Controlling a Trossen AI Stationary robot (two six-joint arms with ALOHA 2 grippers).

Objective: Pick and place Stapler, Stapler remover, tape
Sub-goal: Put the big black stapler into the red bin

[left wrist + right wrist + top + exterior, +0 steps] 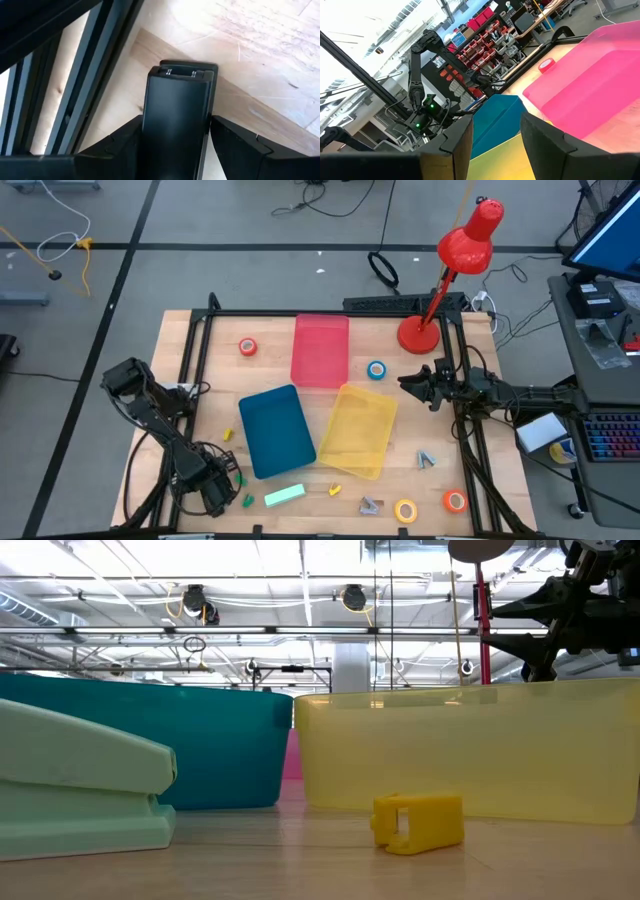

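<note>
Even, bright overhead light falls on my table (200,330), with soft, short shadows. In the low view, ceiling lights (300,560) glare white. Close in, the green stapler (80,785) blurs.

We see a wooden table (180,350) carrying pink (320,350), teal (276,430) and yellow (362,430) trays, four tape rolls (248,347), a mint stapler (284,496) and a red lamp (418,335).

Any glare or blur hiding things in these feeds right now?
Low view: bright ceiling lights behind, the mint-green stapler looms close and soft. Left wrist view: sunlit wooden table washes pale. Right wrist view: windows blown out, pink plastic tray clear.
</note>
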